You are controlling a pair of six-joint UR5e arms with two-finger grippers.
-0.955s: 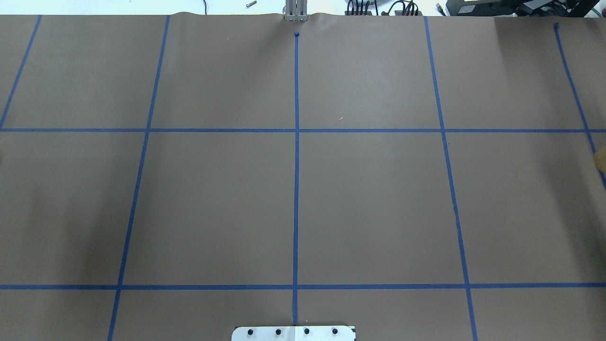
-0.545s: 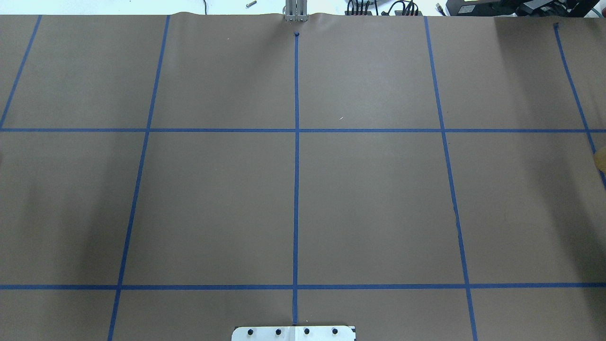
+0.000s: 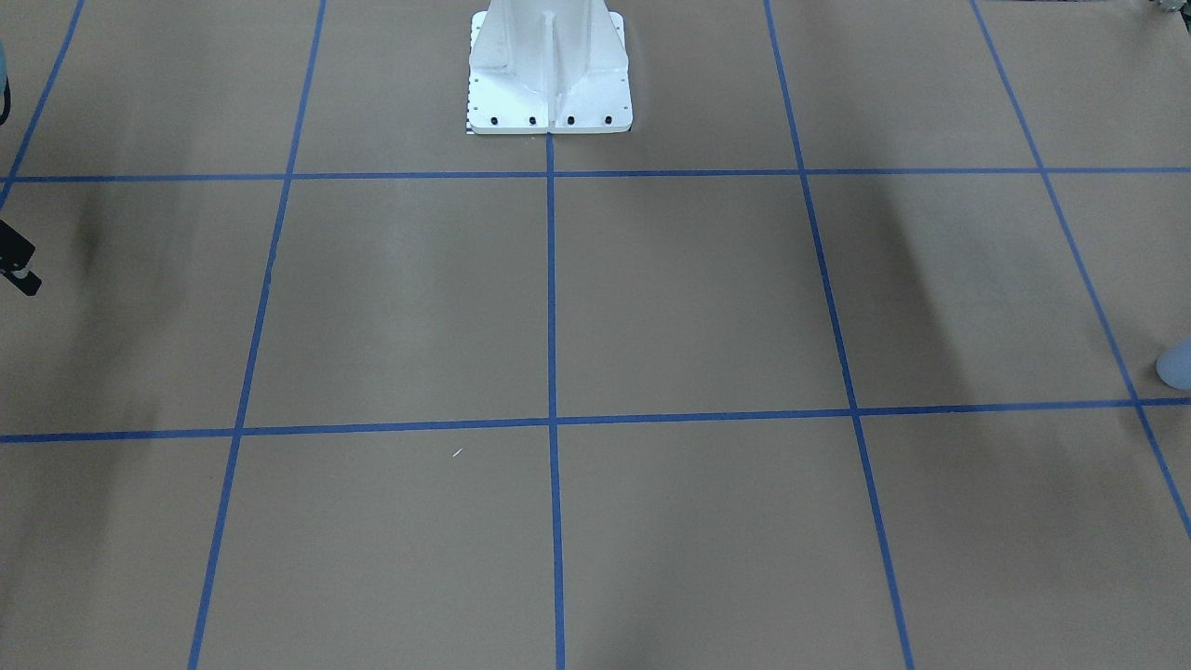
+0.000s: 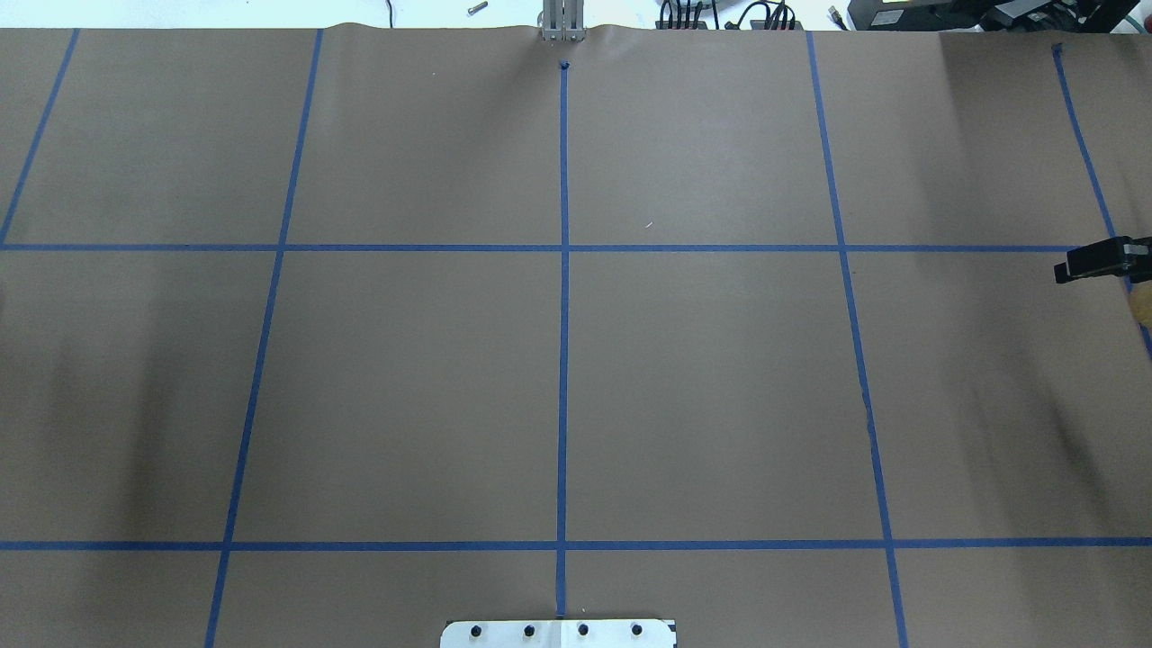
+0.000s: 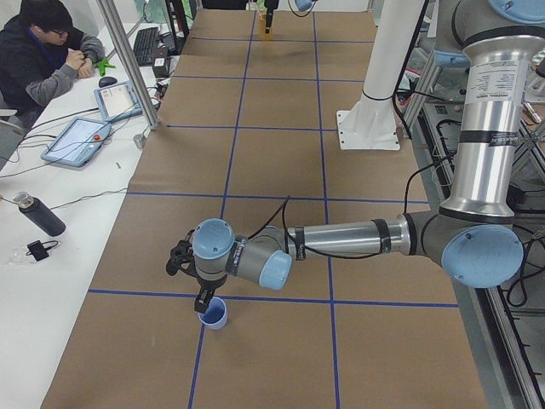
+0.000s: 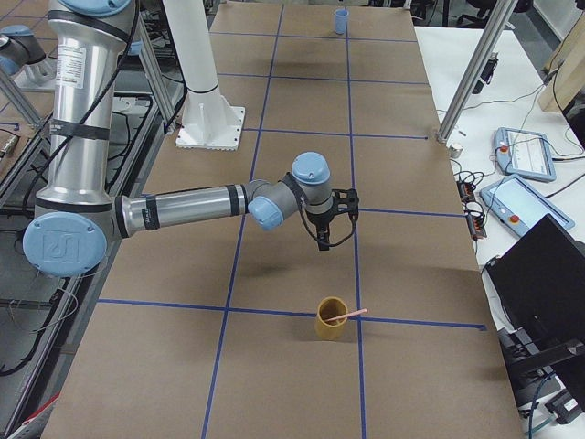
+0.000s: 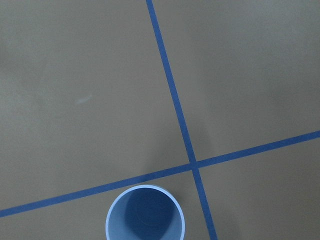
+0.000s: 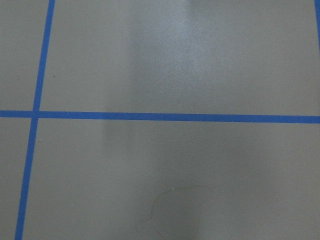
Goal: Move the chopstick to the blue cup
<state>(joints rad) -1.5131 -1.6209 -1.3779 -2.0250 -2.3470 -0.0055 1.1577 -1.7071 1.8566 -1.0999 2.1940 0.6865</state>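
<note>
A thin pale pink chopstick (image 6: pixel 351 314) leans in a mustard-yellow cup (image 6: pixel 331 320) at the table's right end. The blue cup (image 5: pixel 213 314) stands upright at the left end on a tape line. It also shows in the left wrist view (image 7: pixel 145 214), seemingly empty, and in the front-facing view (image 3: pixel 1176 363). My left gripper (image 5: pixel 201 294) hangs just above the blue cup's rim; I cannot tell if it is open. My right gripper (image 6: pixel 324 240) hovers over the table short of the yellow cup, touching nothing. It enters the overhead view (image 4: pixel 1080 264) at the right edge; its jaws are unclear.
Brown paper with a blue tape grid covers the table (image 4: pixel 702 387). The white robot base (image 3: pixel 549 70) stands at mid-table. The yellow cup's edge (image 4: pixel 1143 304) shows beside the right gripper. An operator (image 5: pixel 43 51), tablets and a bottle are along the far side.
My right gripper has come into the overhead view at the right edge, short of the yellow cup. My left gripper has also moved lower.
</note>
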